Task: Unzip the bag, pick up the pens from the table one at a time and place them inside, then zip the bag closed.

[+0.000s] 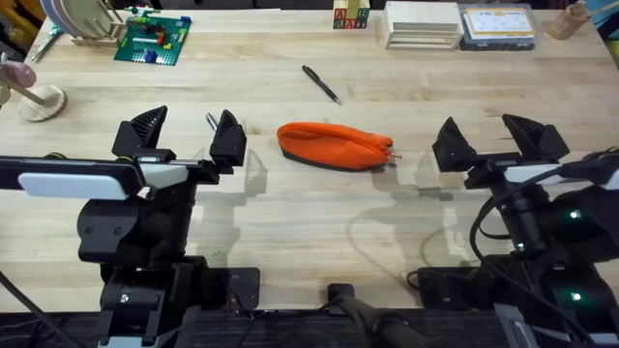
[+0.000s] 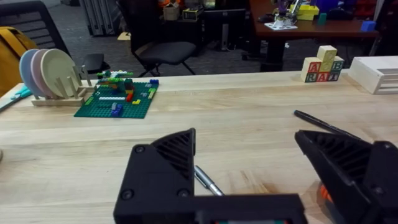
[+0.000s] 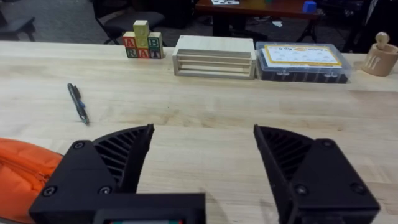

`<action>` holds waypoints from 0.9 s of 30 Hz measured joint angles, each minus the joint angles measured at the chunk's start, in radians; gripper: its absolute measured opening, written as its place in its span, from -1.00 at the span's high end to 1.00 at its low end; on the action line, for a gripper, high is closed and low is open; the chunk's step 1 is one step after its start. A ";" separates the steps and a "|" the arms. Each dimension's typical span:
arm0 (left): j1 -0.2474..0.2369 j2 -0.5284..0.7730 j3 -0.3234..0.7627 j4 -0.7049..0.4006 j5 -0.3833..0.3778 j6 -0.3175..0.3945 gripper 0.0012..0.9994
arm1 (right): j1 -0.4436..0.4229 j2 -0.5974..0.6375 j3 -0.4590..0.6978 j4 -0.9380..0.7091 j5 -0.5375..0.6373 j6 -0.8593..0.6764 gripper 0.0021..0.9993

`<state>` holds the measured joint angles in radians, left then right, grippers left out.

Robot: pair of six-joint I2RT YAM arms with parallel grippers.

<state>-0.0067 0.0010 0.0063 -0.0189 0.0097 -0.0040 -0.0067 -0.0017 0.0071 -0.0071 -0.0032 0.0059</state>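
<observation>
My left end effector (image 1: 184, 135) hovers released over the surface (image 1: 319, 203), left of the bag (image 1: 334, 146); my right end effector (image 1: 498, 138) hangs equally spread to the bag's right. The orange bag lies mid-surface between them, touching neither. One pen (image 1: 320, 83) lies beyond it, apart. A second pen (image 2: 207, 181) is mostly hidden behind my left fingers (image 2: 163, 173). A chair (image 2: 163, 50) stands in the room beyond

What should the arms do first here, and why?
Probably the right pincer should ease toward the zipper pull at the bag's near end. The bag looks zipped shut, both pens lie on the table, and both pincers, including the left pincer, are open and empty.
</observation>
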 joint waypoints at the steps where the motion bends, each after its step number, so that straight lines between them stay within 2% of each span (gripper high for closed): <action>1: 0.000 0.000 0.000 0.000 0.000 0.000 -0.99 | 0.000 0.000 0.001 -0.010 0.003 0.000 -1.00; 10: 0.000 0.000 0.000 -0.007 -0.012 0.000 -0.99 | 0.000 0.000 0.007 -0.026 0.010 0.000 -1.00; 13: 0.000 0.000 0.004 -0.024 0.008 0.000 -0.99 | 0.000 0.001 0.047 -0.110 0.006 0.000 -0.99; 15: 0.000 0.000 0.020 -0.076 0.025 0.000 -0.99 | 0.000 0.002 0.090 -0.207 0.006 0.000 -1.00; 21: 0.000 0.013 0.188 -0.289 0.077 0.000 -0.99 | 0.000 0.050 0.270 -0.415 0.006 0.001 -1.00; 27: 0.000 0.108 0.395 -0.459 0.116 0.000 -0.99 | 0.000 0.140 0.496 -0.556 0.006 0.002 -1.00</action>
<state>-0.0067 0.1092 0.4010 -0.4783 0.1262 -0.0036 -0.0067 0.1386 0.5035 -0.5634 0.0025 0.0075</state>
